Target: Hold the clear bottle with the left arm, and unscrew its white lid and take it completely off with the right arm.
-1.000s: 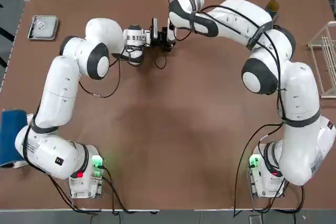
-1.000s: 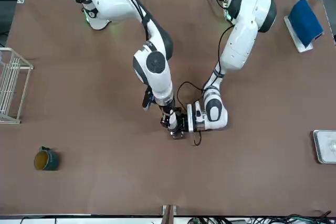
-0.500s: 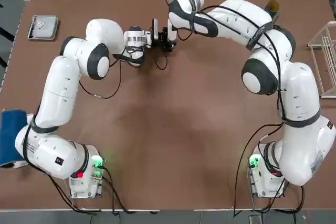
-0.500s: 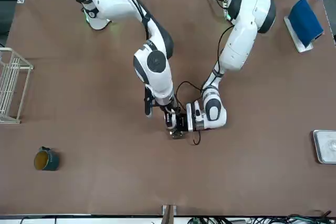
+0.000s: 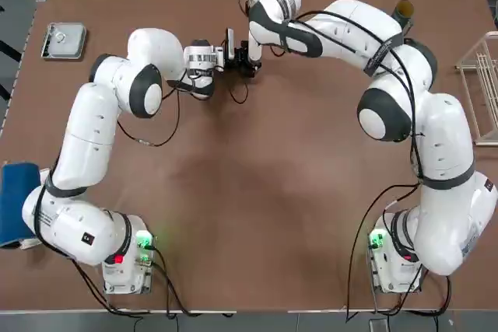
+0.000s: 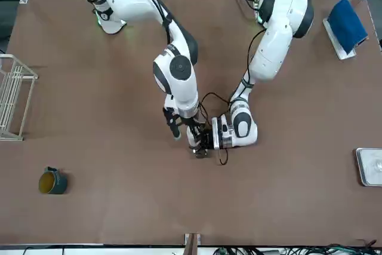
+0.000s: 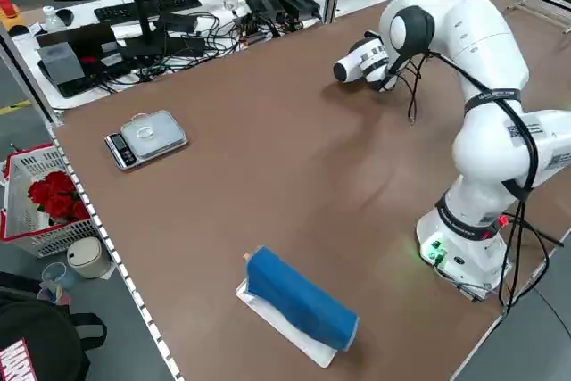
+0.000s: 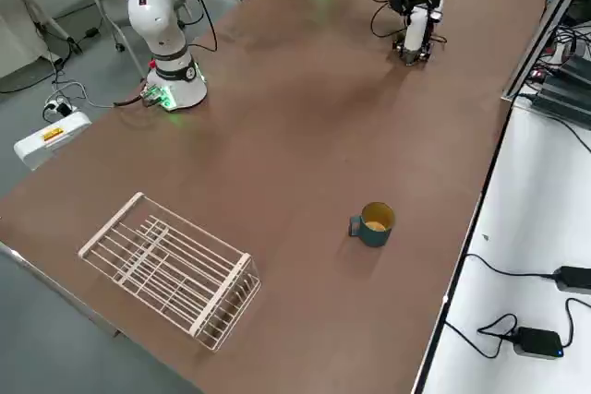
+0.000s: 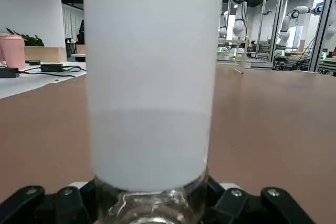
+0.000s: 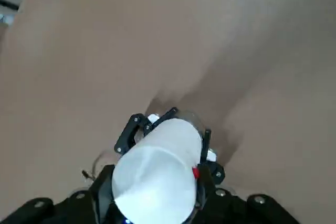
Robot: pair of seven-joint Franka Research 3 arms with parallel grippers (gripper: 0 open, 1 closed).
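- Standing upright at the far middle of the table, the clear bottle (image 9: 152, 211) shows only as a glassy shoulder under the white lid (image 9: 153, 77), which is on it and fills most of the left wrist view.
- Your left gripper (image 5: 233, 50) lies low and sideways with its black fingers closed on the bottle's lower part, so the hold looks in place.
- Your right gripper (image 6: 192, 137) comes down from above, and its wrist view shows the dark fingers (image 10: 202, 174) pressed to the sides of the lid's rounded end (image 10: 157, 182); I read it as clamped on the lid.
- Watch for 3 risks, all my judgement:
  - the smooth glass may spin inside the left fingers if the right wrist twists harder than that grip resists, and the thread will not loosen;
  - the lid is tall and slick, so the right fingers could slide round it without turning it;
  - a lift begun before the thread is free could drag the bottle out of the left hold or tip it.
- The 2 wrists sit very close together, so a wide wrist turn could bring them into contact.
- Around them, the brown table (image 5: 257, 192) carries a teal mug (image 8: 374, 224) and a white wire rack (image 8: 171, 265) on the robot's right, and a small scale (image 7: 144, 138) and a blue roll (image 7: 299, 298) on its left.
- Beyond the far edge you have cables and a keyboard (image 7: 147, 8).
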